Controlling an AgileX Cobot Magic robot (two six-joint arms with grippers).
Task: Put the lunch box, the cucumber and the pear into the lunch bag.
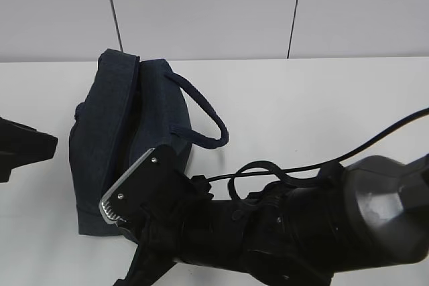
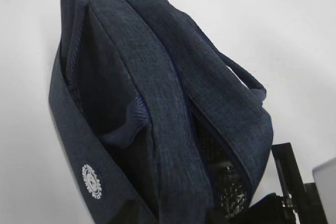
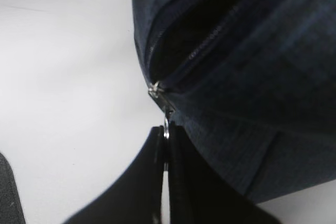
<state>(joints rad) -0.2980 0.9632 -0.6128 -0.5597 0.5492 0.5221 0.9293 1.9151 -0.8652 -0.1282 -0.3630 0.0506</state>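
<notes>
Right wrist view: right gripper [image 3: 166,137] jaws clamped on ring pull [image 3: 166,127] (lunch bag [image 3: 252,77] part-unzipped); next, pull zipper wider. Left jaws visible in the exterior high view.

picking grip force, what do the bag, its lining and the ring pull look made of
Bag: woven navy fabric, matte, with a heathered weave. Lining: seems silvery foil, glinting in the gap. Ring pull: likely metal, a thin bright loop pinched in the right gripper.

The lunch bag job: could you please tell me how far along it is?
Done: nothing visibly packed; lunch box, cucumber and pear are out of view. In hand: the right gripper is shut on the ring pull of the lunch bag, zipper partly open. Left: opening and loading.
</notes>
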